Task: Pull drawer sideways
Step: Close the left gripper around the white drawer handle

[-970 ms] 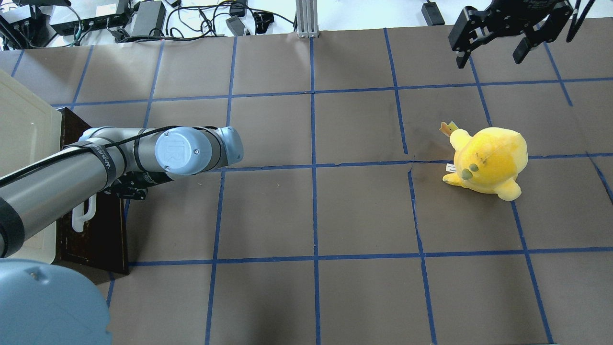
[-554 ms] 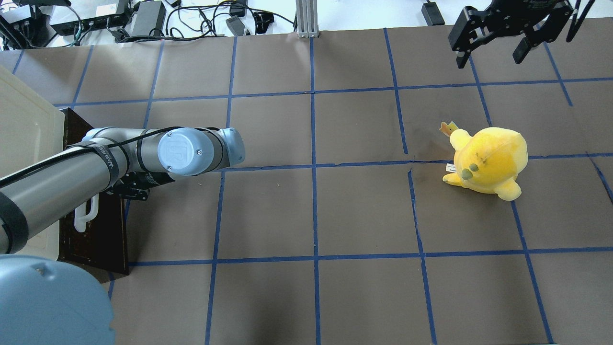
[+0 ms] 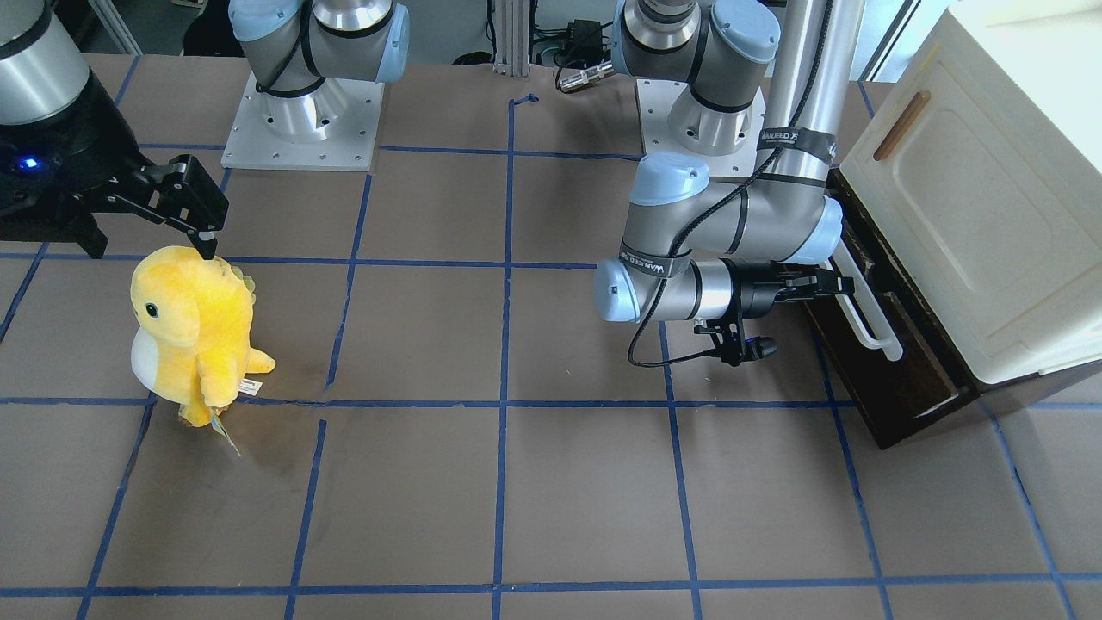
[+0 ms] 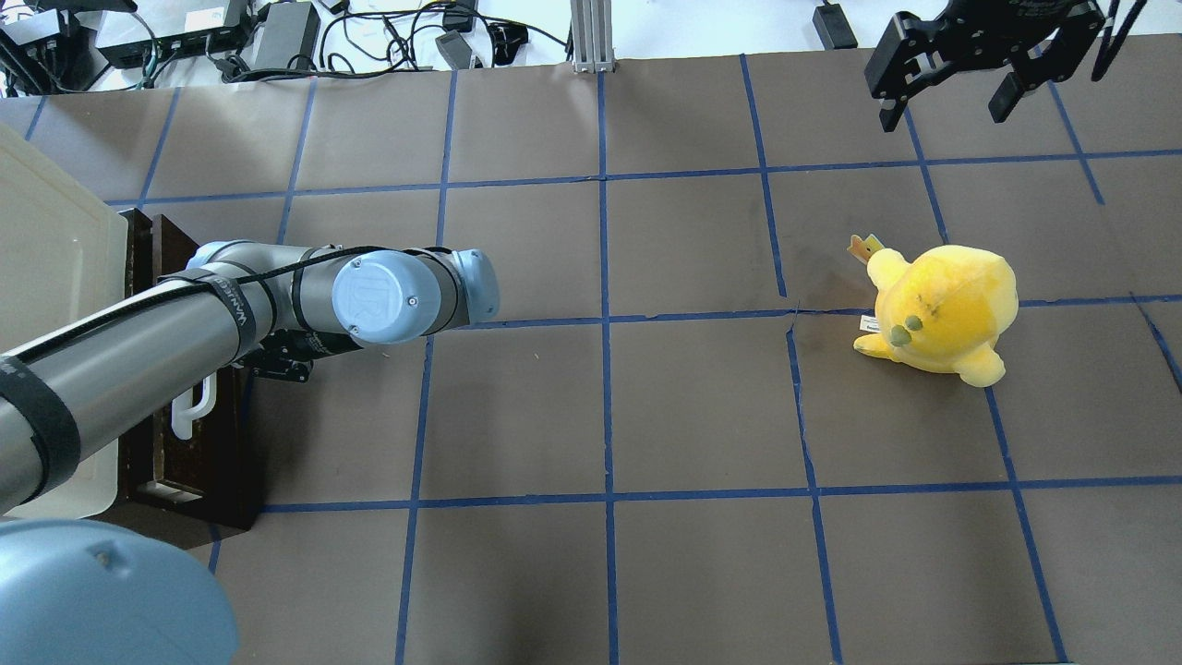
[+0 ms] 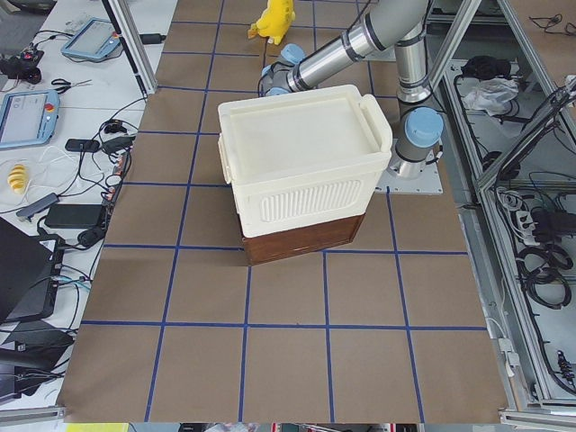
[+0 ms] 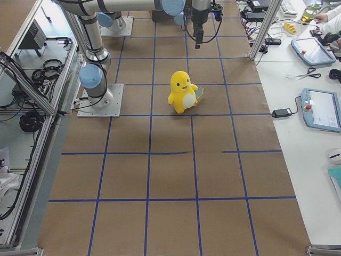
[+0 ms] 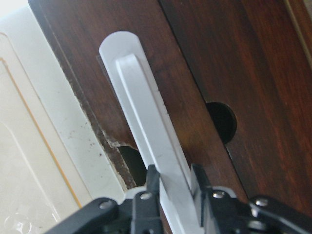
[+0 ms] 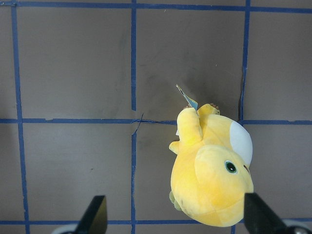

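Note:
The drawer [image 3: 900, 379] has a dark brown front and a long white bar handle [image 3: 868, 314], and sits low under a cream cabinet [image 3: 973, 198]. It stands pulled out a little from the cabinet in the overhead view [image 4: 199, 453]. My left gripper [image 3: 828, 284] is shut on the handle, and the left wrist view shows both fingers clamping the white bar [image 7: 151, 131]. In the overhead view the arm hides most of that gripper. My right gripper [image 4: 951, 102] is open and empty, hanging high over the far right of the table.
A yellow plush toy [image 4: 942, 309] stands on the right side of the table, below the right gripper, and also shows in the right wrist view [image 8: 209, 175]. The cabinet door has a small brown handle [image 3: 900, 126]. Cables and power bricks [image 4: 277, 37] lie beyond the far edge.
My left arm has moved right in the overhead view with the handle in its grip, and the drawer front has come out from the cabinet. The right arm has not moved.

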Tool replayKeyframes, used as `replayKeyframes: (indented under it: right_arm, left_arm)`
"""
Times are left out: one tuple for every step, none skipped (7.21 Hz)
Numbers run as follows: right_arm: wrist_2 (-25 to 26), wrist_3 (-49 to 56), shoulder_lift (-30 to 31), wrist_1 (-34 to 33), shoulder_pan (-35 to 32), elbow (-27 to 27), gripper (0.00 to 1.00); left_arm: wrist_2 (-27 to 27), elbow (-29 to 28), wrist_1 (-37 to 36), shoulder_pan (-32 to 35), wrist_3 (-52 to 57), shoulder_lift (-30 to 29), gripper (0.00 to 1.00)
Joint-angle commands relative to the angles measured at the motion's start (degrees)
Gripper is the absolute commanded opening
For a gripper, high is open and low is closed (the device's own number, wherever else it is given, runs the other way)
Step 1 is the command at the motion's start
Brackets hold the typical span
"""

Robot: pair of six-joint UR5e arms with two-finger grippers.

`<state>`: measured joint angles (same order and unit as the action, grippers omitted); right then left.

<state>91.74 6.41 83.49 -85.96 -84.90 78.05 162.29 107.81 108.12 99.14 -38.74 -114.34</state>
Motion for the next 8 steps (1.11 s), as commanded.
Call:
replayKeyframes:
  right_arm:
    - [0.0,0.0,0.0,0.0,0.0,0.0,1.0]
    - [0.0,0.0,0.0,0.0,0.0,0.0,1.0]
    - [0.0,0.0,0.0,0.0,0.0,0.0,1.0]
    - [0.0,0.0,0.0,0.0,0.0,0.0,1.0]
    - [0.0,0.0,0.0,0.0,0.0,0.0,1.0]
    - [0.0,0.0,0.0,0.0,0.0,0.0,1.0]
    - [0.0,0.0,0.0,0.0,0.0,0.0,1.0]
    - [0.0,0.0,0.0,0.0,0.0,0.0,1.0]
  left_arm:
    - [0.0,-0.3,-0.2,1.8,0.0,0.0,0.04]
    - [0.0,-0.6,-0.2,2.8,0.0,0.0,0.05]
    - [-0.1,-1.0,-0.2,3.6,0.1,-0.2,0.05]
    - [-0.6,-1.6,-0.1,4.4,0.2,-0.3,0.05]
    - [-1.9,-2.9,-0.1,5.8,0.8,-0.7,0.05]
    - [-3.7,-4.8,0.3,6.6,0.9,-1.1,0.05]
    - [-4.2,-5.3,0.4,7.2,0.9,-1.7,0.05]
    - [-4.3,-5.7,0.4,7.9,0.9,-1.9,0.06]
